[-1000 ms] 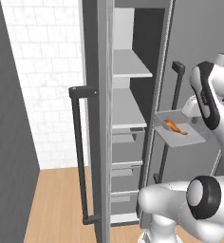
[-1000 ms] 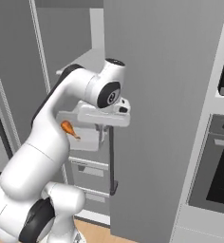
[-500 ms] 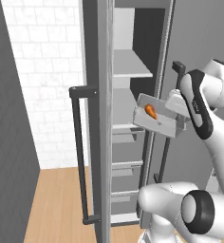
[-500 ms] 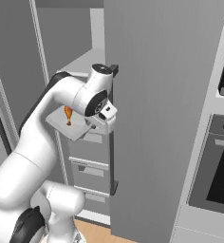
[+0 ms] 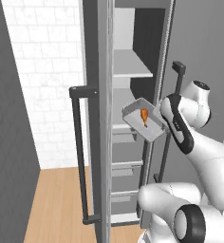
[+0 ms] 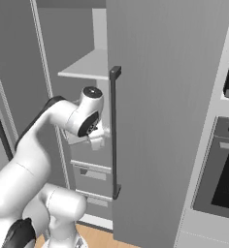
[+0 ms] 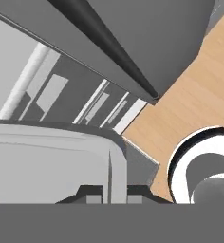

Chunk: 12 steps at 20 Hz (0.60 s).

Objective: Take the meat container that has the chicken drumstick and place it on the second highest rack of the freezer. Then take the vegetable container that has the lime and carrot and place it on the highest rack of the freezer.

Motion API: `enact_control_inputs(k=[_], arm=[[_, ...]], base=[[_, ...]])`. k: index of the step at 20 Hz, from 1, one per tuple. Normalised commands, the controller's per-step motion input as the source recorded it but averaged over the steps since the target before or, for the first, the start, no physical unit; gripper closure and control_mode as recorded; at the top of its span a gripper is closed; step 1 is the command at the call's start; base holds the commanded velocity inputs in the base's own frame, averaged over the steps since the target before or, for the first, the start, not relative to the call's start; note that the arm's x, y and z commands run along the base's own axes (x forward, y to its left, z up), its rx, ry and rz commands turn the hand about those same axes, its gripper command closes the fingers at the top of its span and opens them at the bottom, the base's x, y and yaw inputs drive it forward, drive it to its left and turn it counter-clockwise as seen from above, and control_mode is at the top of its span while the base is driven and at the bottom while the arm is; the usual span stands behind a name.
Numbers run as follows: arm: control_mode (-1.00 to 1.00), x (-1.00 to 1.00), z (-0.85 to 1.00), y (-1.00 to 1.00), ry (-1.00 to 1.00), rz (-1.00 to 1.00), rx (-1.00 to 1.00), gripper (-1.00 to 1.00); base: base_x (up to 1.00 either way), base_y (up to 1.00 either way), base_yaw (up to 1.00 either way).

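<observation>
Your pincer (image 7: 107,192) is clamped on the right rim of the meat container (image 5: 143,119), with the rim between its two dark tips. You hold the grey tray up in the air, tilted, right at the open front of the freezer (image 5: 128,28). The chicken drumstick (image 5: 144,115) lies inside the tray, near its middle, thick end up.

The tray hangs in front of the second highest rack (image 5: 119,103) and partly hides it. You cannot tell if the tray touches that shelf. The highest rack (image 5: 129,65) is above the tray, well apart from it. The grey drawers (image 5: 125,171) sit below the tray.

The freezer door (image 6: 165,97) stands open on the left, and the long dark handle (image 6: 114,131) of the closed door on the right is just beside your hand. The black oven (image 6: 225,181) is on the far right. A wood floor (image 5: 57,204) is low down on the left.
</observation>
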Motion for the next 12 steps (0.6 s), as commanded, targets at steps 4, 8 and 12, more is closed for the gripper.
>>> enact_control_inputs(k=[4, 8, 12], arm=[[-1.0, 0.52, -0.57, 0.25, 0.02, -0.31, 0.09, 1.0], [-1.0, 0.65, -0.39, 0.07, 0.0, -0.29, 0.16, 1.0], [-1.0, 0.64, -0.09, 0.13, 0.0, -0.22, 0.17, 1.0]], base=[[0.0, 0.0, 0.0], [0.0, 0.0, 0.0], [0.0, 0.0, 0.0]])
